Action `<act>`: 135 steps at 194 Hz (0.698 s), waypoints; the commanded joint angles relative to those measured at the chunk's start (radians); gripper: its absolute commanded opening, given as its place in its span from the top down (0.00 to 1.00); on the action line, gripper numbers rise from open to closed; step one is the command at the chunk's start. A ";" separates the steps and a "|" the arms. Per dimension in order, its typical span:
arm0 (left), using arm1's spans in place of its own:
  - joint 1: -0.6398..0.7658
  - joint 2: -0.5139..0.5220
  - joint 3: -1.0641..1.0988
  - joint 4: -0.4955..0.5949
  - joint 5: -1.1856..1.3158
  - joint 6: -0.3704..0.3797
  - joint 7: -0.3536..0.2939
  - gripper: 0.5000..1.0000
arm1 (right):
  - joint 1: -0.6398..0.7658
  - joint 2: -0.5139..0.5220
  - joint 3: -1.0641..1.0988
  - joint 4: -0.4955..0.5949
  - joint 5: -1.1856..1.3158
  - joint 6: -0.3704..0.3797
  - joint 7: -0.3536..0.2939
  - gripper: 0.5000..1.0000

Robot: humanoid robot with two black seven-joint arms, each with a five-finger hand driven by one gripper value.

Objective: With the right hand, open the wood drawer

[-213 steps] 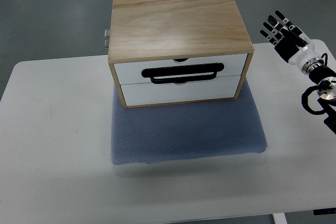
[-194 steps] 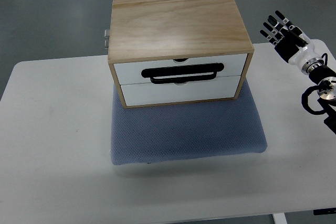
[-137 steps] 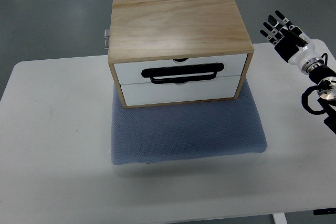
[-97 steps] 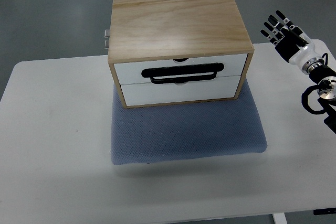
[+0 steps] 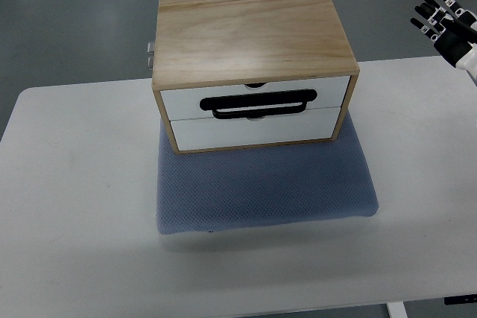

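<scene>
Light wood drawer box (image 5: 253, 35) sits upright, both white drawers (image 5: 255, 113) shut, black handle (image 5: 261, 103) facing 6 o'clock.

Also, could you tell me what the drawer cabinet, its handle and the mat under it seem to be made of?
The drawer cabinet looks like pale, unpainted wood with visible grain; its two drawer fronts are smooth matte white, possibly painted. The handle is a black loop, plastic or metal. The mat looks like blue-grey dimpled foam or fabric.
</scene>
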 commanded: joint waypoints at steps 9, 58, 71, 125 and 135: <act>0.000 0.000 0.000 0.000 0.000 0.000 0.001 0.00 | 0.034 -0.044 -0.010 0.001 -0.090 0.050 0.002 0.11; 0.000 0.000 0.000 0.000 0.000 0.000 0.000 0.00 | 0.108 -0.101 -0.012 0.001 -0.214 0.064 0.002 0.11; 0.000 0.000 0.000 0.000 0.000 0.000 0.000 0.00 | 0.122 -0.115 -0.012 0.002 -0.245 0.064 0.003 0.11; 0.000 0.000 0.000 0.000 0.000 0.000 0.000 0.00 | 0.089 -0.253 -0.012 0.303 -0.332 0.064 0.003 0.12; 0.000 0.000 0.000 0.000 0.000 0.000 0.001 0.00 | 0.079 -0.282 -0.012 0.384 -0.351 0.064 0.003 0.12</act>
